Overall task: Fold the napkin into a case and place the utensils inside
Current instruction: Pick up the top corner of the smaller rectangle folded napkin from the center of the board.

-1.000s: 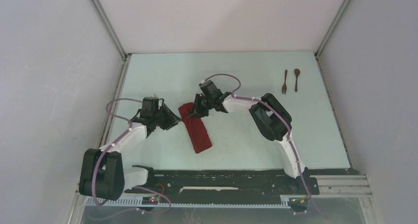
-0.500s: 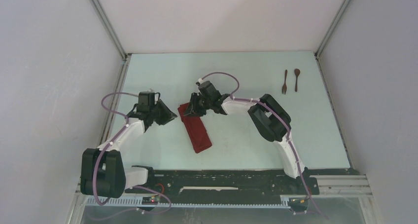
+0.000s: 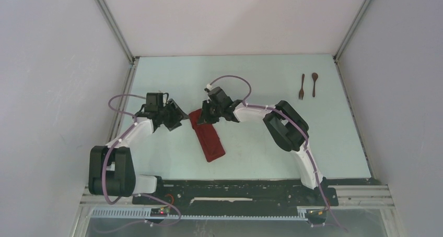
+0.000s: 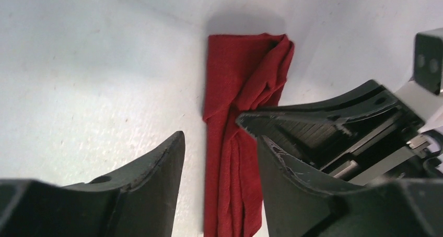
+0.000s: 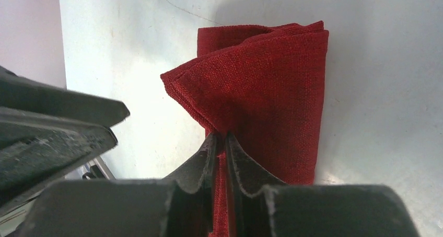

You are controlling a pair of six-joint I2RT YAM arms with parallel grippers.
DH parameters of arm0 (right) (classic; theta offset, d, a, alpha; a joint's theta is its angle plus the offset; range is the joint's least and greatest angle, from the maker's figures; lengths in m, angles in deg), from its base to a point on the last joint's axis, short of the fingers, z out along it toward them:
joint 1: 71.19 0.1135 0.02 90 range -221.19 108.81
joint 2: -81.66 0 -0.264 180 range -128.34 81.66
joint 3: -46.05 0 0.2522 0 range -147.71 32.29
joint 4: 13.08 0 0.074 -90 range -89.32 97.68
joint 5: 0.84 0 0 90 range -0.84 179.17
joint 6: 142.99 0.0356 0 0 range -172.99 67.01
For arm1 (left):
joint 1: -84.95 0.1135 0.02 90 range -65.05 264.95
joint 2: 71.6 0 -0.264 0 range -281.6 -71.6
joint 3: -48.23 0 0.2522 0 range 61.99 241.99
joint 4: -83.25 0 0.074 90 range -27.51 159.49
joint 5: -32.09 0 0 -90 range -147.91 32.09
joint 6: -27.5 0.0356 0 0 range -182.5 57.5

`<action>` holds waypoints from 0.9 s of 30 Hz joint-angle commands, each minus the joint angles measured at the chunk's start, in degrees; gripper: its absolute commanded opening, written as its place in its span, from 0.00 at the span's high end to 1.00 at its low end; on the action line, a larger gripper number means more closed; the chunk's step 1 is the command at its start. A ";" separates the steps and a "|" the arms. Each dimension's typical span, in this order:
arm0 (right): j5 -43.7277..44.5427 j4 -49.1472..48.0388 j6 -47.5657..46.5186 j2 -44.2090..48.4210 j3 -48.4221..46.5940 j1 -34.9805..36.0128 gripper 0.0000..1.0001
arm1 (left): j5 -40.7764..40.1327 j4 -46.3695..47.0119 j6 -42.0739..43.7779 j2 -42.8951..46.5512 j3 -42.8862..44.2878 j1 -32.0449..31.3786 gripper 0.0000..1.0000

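The dark red napkin [image 3: 209, 140] lies on the table as a narrow folded strip running from far left to near right. Its far end is bunched up [image 5: 261, 85]. My right gripper [image 5: 222, 143] is shut on a fold of that far end. The left gripper [image 4: 222, 158] hovers open just left of the same end, and the strip [image 4: 230, 85] shows between its fingers without touching them. From above, the left gripper [image 3: 178, 118] and right gripper [image 3: 203, 117] face each other across the napkin. The utensils, a fork [image 3: 301, 87] and spoon [image 3: 314, 84], lie side by side at the far right.
The pale table [image 3: 251, 75] is fenced by grey walls on the left, back and right. A black rail [image 3: 235, 187] with both arm bases runs along the near edge. The right gripper's fingers [image 4: 324, 117] crowd the left wrist view.
The left gripper has moved away from the near edge and opened wider. The right gripper has turned slightly and stayed closed on the napkin's far end.
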 commanded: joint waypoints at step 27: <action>-0.84 -0.22 -3.49 1.93 -3.53 1.63 0.83 | 5.68 -3.83 2.07 -19.19 18.20 -2.89 0.55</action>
